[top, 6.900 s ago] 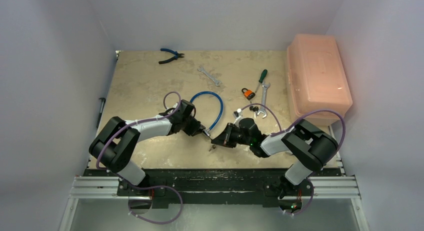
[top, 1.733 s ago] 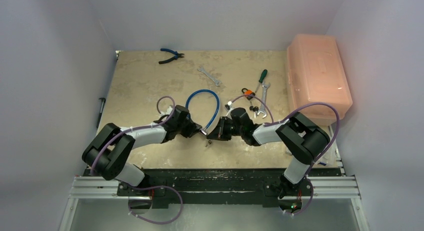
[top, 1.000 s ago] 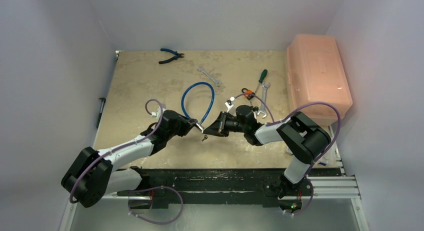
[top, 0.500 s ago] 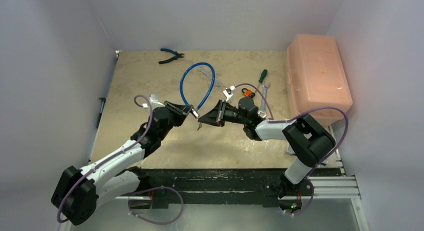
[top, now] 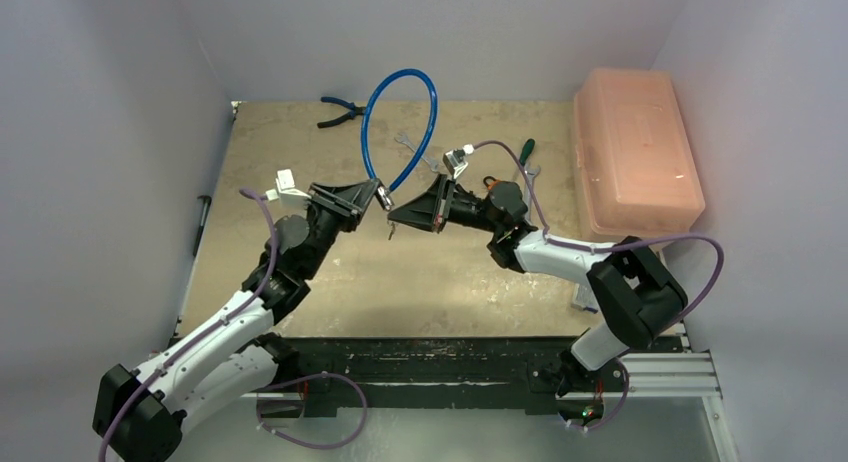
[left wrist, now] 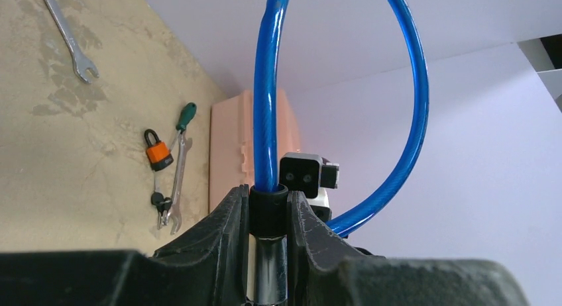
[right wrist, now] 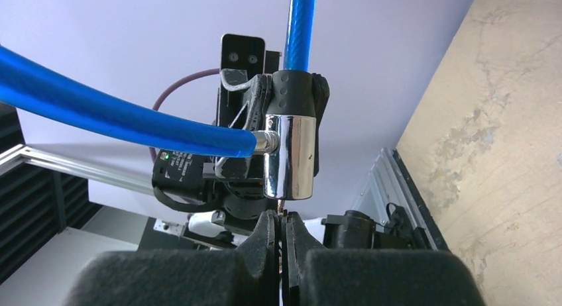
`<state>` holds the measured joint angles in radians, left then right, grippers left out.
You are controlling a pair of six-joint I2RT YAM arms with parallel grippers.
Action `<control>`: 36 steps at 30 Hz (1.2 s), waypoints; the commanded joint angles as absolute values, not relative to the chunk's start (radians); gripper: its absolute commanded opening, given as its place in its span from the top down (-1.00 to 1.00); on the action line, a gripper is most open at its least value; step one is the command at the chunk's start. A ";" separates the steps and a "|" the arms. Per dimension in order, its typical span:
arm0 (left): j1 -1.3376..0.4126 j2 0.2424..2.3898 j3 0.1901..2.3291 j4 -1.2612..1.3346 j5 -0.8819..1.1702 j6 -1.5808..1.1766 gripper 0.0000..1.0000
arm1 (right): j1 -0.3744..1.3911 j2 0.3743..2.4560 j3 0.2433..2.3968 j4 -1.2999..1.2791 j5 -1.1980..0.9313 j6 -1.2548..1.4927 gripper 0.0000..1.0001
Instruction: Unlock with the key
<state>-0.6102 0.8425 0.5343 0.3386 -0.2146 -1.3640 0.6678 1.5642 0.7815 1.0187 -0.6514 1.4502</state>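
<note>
The left arm reaches up and inward from the near-left corner of the worktop (top: 300, 162). Behind it, near the back edge, lie blue-handled pliers (top: 340, 107). The left pincer (top: 372, 197) (left wrist: 268, 213) is clamped on the black collar of the cable lock (top: 402, 74) (left wrist: 266, 87) (right wrist: 290, 153), one finger on each side of the collar. The lock is held in the air above the middle of the worktop. Its blue cable rises from the collar, arches over in a tall loop, and comes back down into the side of the chrome barrel.

Directly opposite, tip to tip with the left one, the right pincer (top: 400, 215) (right wrist: 281, 230) is pressed shut on the key (right wrist: 282, 216). Only a thin sliver of the key's blade shows between the fingertips, and it meets the bottom end of the chrome barrel. In the overhead view something small hangs just below the two pincers, too small to tell what it is.

To the right, a spanner (top: 418, 152) (left wrist: 66, 38) lies on the worktop behind the loop. Further right are an orange padlock (top: 493, 185) (left wrist: 158, 153), a green-handled screwdriver (top: 526, 147) (left wrist: 185, 117) and a second spanner (top: 530, 170) (left wrist: 175, 187), all close together. The right forearm partly hides them from above. Along the right edge of the worktop stands a closed pink toolbox (top: 635, 152) (left wrist: 225, 153).
</note>
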 commanded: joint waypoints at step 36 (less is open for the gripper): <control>-0.665 0.729 0.482 0.071 -0.175 -1.316 -0.71 | 0.712 1.428 0.691 0.724 -0.522 1.030 1.00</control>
